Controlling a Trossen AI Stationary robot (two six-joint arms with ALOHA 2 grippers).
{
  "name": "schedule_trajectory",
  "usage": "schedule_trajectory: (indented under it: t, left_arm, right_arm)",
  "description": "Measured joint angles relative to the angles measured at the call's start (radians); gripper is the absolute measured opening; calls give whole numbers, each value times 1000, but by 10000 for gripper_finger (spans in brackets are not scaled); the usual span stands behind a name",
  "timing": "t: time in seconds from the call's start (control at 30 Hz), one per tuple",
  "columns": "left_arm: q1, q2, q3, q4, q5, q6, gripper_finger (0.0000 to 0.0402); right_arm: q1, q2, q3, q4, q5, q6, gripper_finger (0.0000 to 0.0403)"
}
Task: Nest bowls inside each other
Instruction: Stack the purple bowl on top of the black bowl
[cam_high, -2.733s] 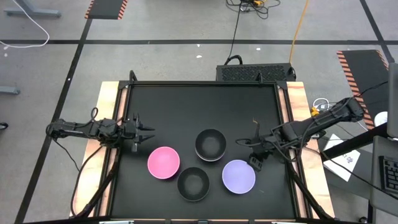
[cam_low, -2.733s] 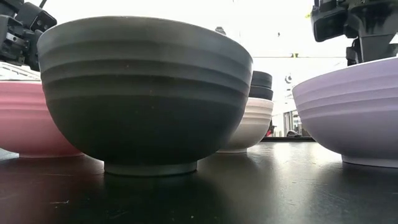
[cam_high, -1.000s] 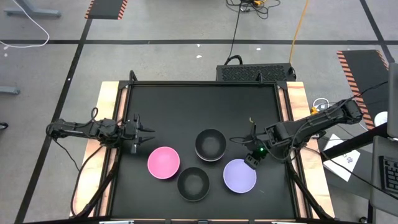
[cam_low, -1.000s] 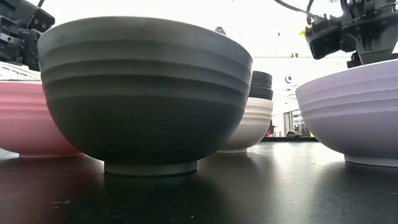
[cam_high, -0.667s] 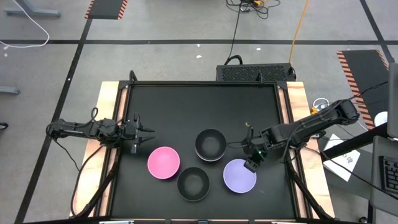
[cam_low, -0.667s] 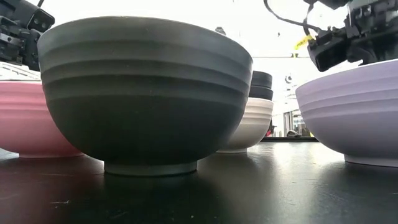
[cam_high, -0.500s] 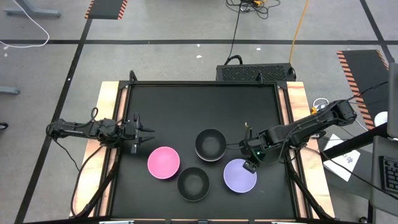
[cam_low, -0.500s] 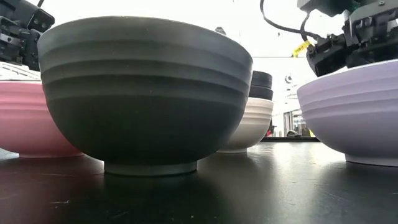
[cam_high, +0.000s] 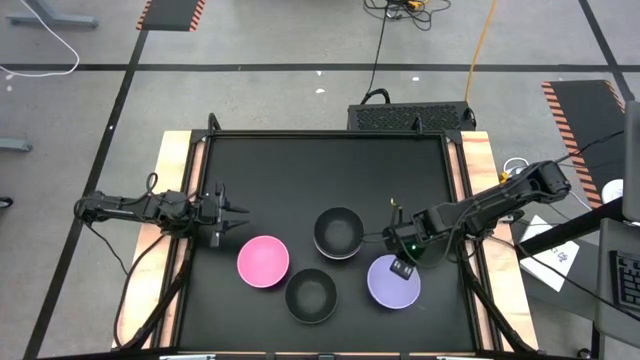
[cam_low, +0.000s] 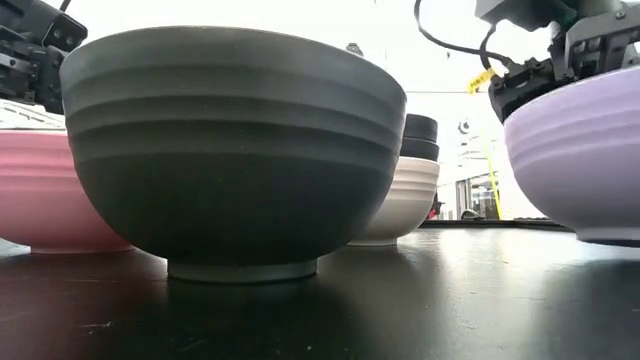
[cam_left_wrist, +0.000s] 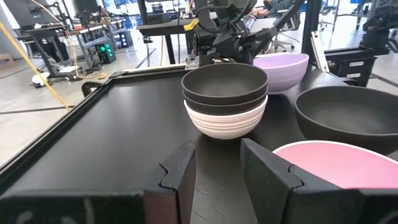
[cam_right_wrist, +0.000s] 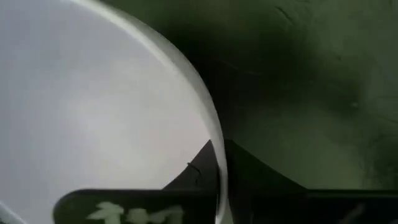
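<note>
The lavender bowl (cam_high: 393, 283) (cam_low: 590, 150) stands at the table's near right. My right gripper (cam_high: 403, 267) (cam_right_wrist: 217, 168) is shut on its far rim. A lone black bowl (cam_high: 311, 295) (cam_low: 235, 150) and the pink bowl (cam_high: 263, 261) rest upright on their feet on the table. Two black bowls sit nested in the white bowl (cam_left_wrist: 225, 118), forming a stack (cam_high: 339, 233). My left gripper (cam_high: 235, 222) (cam_left_wrist: 217, 165) waits open near the left edge, pointing at the bowls. My right gripper has the lavender bowl's rim (cam_right_wrist: 211, 140) on its far side, one finger (cam_right_wrist: 189, 175) inside the bowl and one (cam_right_wrist: 249, 168) outside. It comes slanting down from the table's right. The bowl stays upright; whether its foot (cam_low: 610, 237) touches the table I cannot tell.
The black mat has a raised frame (cam_high: 455, 200) and open room across its far half (cam_high: 300, 170). The lone black bowl sits close to the lavender bowl's left. A black box (cam_high: 410, 117) lies beyond the far edge.
My right gripper moved toward the table's left and near edge, came down over the lavender bowl's far rim and took hold. The lavender bowl then shifted toward the right edge, and its foot shows higher in the low view than before.
</note>
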Motion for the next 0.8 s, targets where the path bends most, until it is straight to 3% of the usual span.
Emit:
schedule_trajectory:
  t: [0.2,0.5,0.67,0.8]
  left_arm:
    - [0,0,0,-1,13,0,129]
    - [0,0,0,-1,18,1,129]
    - [0,0,0,-1,18,5,129]
    - [0,0,0,-1,18,7,129]
  right_arm:
    - [0,-3,0,92,3,-31,4]
    - [-8,-95,1,281,99,-125,2]
    - [-69,-170,47,244,176,-223,1]
    - [-151,-181,151,92,196,-318,1]
